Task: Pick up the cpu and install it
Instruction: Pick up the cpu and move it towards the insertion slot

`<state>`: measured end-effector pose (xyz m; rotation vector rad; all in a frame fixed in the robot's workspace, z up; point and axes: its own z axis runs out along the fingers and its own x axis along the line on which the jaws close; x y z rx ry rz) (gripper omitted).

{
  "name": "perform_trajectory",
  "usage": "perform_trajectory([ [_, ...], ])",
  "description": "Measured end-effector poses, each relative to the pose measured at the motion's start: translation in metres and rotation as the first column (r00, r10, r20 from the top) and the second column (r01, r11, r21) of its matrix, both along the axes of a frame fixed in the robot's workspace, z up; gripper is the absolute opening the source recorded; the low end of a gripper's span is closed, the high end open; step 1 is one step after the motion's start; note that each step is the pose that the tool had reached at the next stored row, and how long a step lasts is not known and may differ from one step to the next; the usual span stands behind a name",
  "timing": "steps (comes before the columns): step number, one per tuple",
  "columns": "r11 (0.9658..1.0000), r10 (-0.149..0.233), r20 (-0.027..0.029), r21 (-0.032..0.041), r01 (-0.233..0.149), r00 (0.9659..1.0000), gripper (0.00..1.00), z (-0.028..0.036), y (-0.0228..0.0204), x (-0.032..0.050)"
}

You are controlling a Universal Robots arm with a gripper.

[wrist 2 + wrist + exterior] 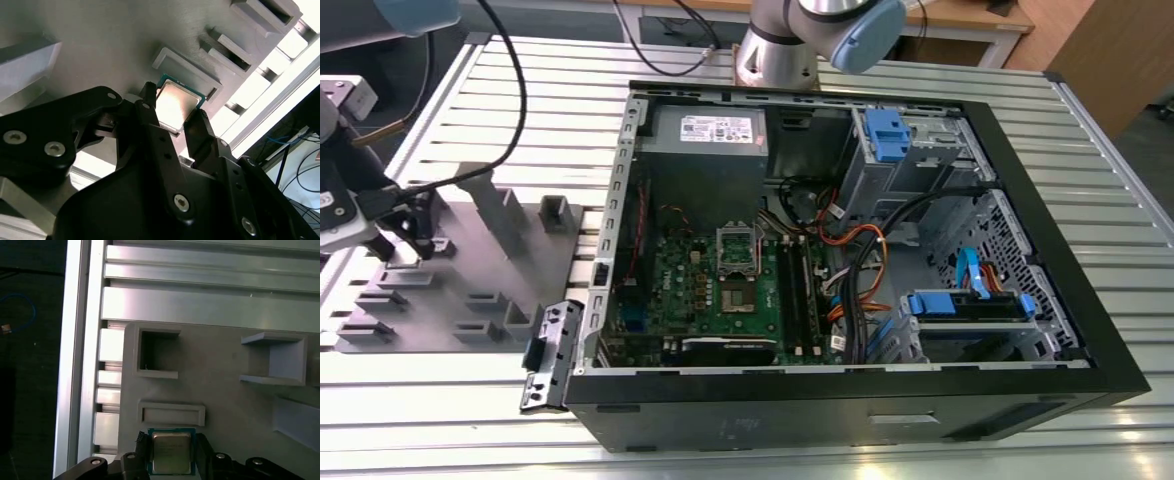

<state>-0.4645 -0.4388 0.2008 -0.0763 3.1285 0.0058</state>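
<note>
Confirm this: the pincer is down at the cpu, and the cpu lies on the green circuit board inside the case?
No. The pincer is at the cpu, but the cpu lies on the grey fixture plate outside the case, not on the green circuit board. The first wrist view shows it.
</note>
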Motion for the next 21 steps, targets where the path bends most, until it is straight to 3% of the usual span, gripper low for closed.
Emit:
perform_trajectory([
  [9, 1.0000, 0.000, -0.0001, 0.0000, 0.000, 1.0000, 0.47, 0.0224, 0.0000, 0.0000],
  [15, 1.0000, 0.000, 0.0001, 0.0000, 0.000, 1.0000, 0.47, 0.0431, 0.0000, 0.0000],
  [21, 1.0000, 0.000, 0.0000, 0.0000, 0.000, 1.0000, 0.47, 0.0676, 0.0000, 0.0000],
])
